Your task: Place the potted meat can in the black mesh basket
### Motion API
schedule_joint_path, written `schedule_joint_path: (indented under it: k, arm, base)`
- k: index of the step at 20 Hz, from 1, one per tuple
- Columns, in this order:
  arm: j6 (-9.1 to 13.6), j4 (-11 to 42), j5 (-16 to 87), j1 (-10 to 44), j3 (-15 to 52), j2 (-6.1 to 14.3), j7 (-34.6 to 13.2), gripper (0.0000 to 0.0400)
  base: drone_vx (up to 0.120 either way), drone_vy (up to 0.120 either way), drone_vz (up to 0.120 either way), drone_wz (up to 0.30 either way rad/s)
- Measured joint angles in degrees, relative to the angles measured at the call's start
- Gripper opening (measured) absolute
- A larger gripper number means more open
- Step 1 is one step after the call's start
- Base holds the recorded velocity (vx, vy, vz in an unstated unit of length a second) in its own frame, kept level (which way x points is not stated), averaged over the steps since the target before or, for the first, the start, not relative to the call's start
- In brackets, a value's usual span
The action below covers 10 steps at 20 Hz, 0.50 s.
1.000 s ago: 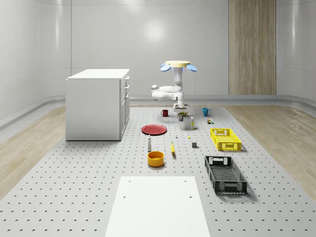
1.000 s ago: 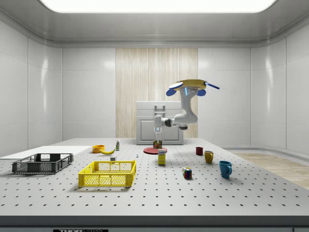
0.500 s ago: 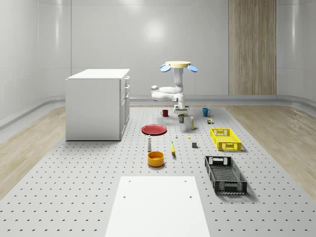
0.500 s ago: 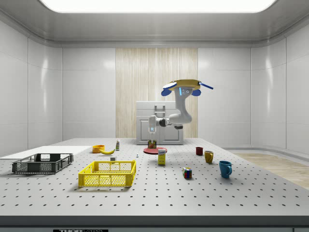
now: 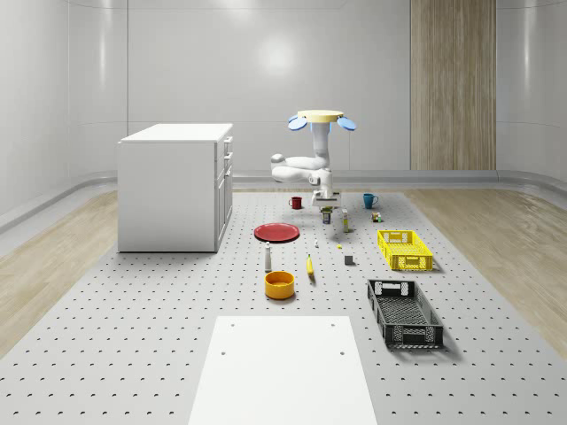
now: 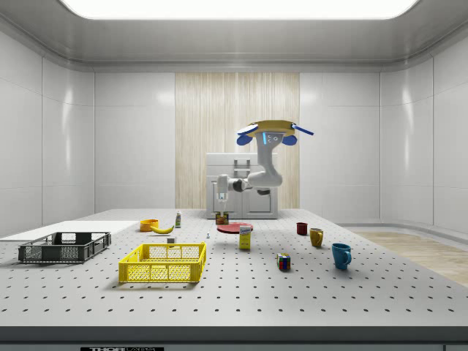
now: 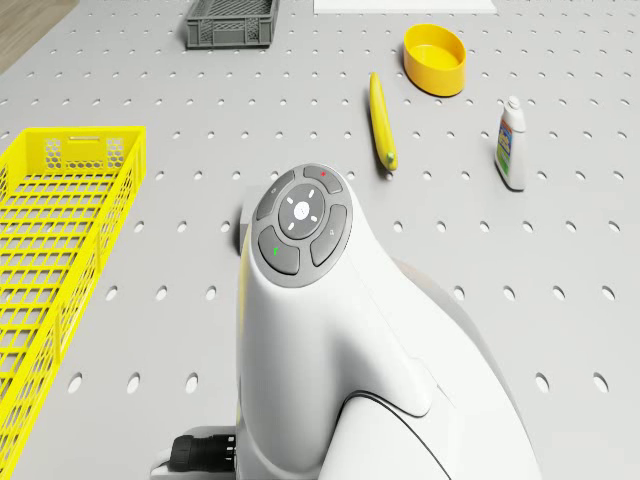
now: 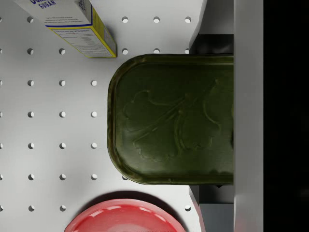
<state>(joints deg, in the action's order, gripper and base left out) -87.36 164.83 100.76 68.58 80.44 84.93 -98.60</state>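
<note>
The potted meat can [image 8: 169, 118] has a dark green embossed lid and hangs between my fingers [image 8: 215, 17]. My gripper [image 8: 212, 118] is shut on it, just above the table. In the side view the can [image 6: 221, 218] hangs under the gripper [image 6: 221, 210], left of the red plate [image 6: 235, 228]. The drone [image 6: 267, 131] hovers over the far middle of the table. In the whole-scene view the gripper [image 5: 327, 210] holds the can [image 5: 327, 216] far behind the black mesh basket [image 5: 404, 312]. That basket [image 6: 64, 247] sits at the side view's left.
A yellow basket [image 5: 405, 249] stands between me and the black one. Below the can lie a sugar box [image 8: 77, 21] and the red plate [image 8: 125, 220]. A banana [image 7: 381, 120], yellow bowl [image 7: 436, 58] and bottle [image 7: 511, 145] sit on the table. A white cabinet [image 5: 177, 186] stands at the whole-scene view's left.
The drone, arm and gripper have shifted toward the side view's left, carrying the can along. The can has passed from above the red plate to its left.
</note>
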Motion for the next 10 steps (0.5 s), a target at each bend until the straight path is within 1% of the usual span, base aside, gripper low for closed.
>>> schedule_joint_path:
  k: [3, 10]
  arm:
    - [-0.2, 0.0, -0.1, 0.0, 0.0, 0.3, 0.0, 0.0292]
    - [-0.8, 0.0, -0.3, 0.1, 0.1, 0.8, -0.1, 0.0292]
  base:
    - [0.12, 0.0, 0.0, 0.0]
    - [0.12, 0.12, 0.0, 0.0]
